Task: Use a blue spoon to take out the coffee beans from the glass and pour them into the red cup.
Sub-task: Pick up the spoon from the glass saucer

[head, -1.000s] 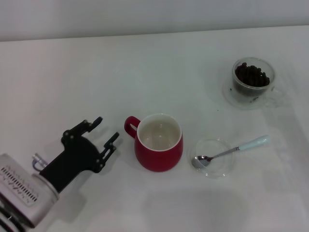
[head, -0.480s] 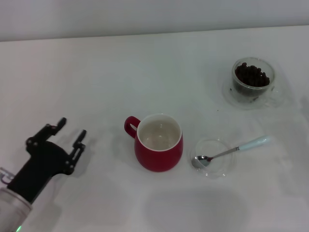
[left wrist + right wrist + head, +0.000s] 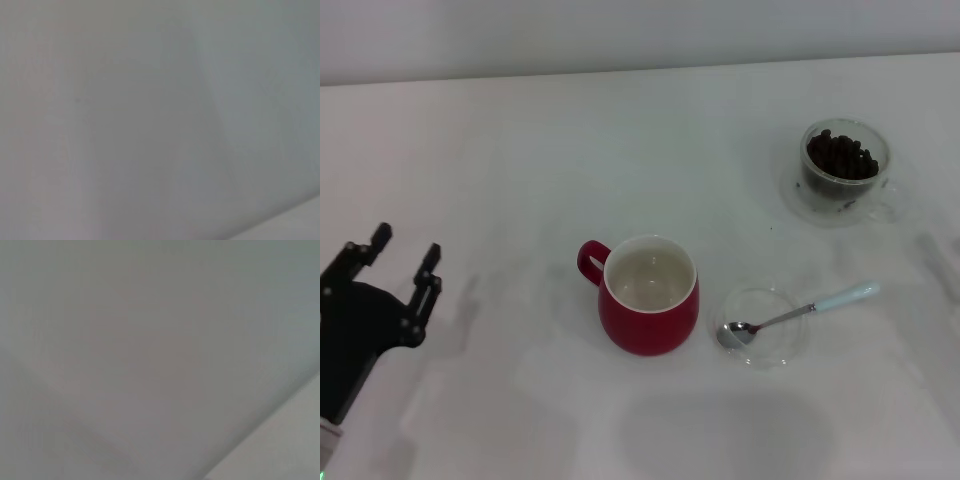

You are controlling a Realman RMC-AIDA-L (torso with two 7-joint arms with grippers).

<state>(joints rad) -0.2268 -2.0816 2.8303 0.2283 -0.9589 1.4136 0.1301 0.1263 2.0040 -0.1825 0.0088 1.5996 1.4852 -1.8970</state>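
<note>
The head view shows part of the white table (image 3: 520, 150). The red cup (image 3: 650, 295) stands upright near the middle, white inside, with its little handle pointing toward the robot's left. Just beside it on the right is a flat clear dish (image 3: 760, 327). The blue spoon (image 3: 798, 313) lies there with its shiny bowl in the dish and its pale blue handle sticking out over the rim, away from the cup. Farther back on the right, well apart from both, stands the glass (image 3: 845, 170), full of dark coffee beans (image 3: 841, 155). The left end effector (image 3: 400, 262) is at the far left edge, well apart from the cup, with its two black fingers spread and nothing between them. The right end effector does not show in the head view. Both wrist views show only plain grey, with none of these things in them.
</note>
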